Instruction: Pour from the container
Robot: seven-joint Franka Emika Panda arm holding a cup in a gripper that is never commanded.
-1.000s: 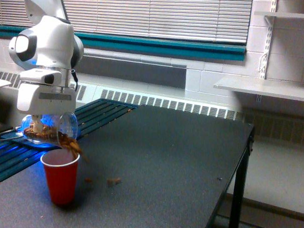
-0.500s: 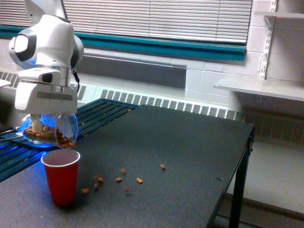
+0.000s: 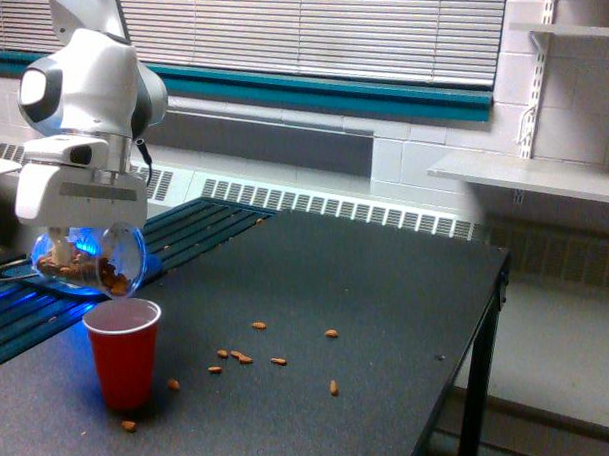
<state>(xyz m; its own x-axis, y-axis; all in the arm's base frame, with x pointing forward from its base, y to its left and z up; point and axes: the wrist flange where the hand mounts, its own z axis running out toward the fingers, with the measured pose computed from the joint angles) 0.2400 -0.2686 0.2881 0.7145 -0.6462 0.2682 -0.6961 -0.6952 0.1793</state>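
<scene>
Since the earlier frames we see the pour stream gone, the jar swung back and a bit toward the exterior view's left, and the loose nuts spread wider and settled.

Exterior view only: we read the tool as clamped on the container, though its fingers sit mostly hidden under the white arm. Container is a clear rounded jar lying tipped on its side, mouth facing 4 o'clock, brown nuts bunched inside. It hangs in the air just above the red cup, at the cup's 11 o'clock, not touching it. Cup stands upright on the dark worktop near its front edge on the exterior view's left; we can't see what's inside it. Spilled nuts lie scattered on the worktop from 3 to 5 o'clock of the cup, one just beside the cup base at 6 o'clock. Blue glow shows behind the jar at 9 o'clock.
</scene>
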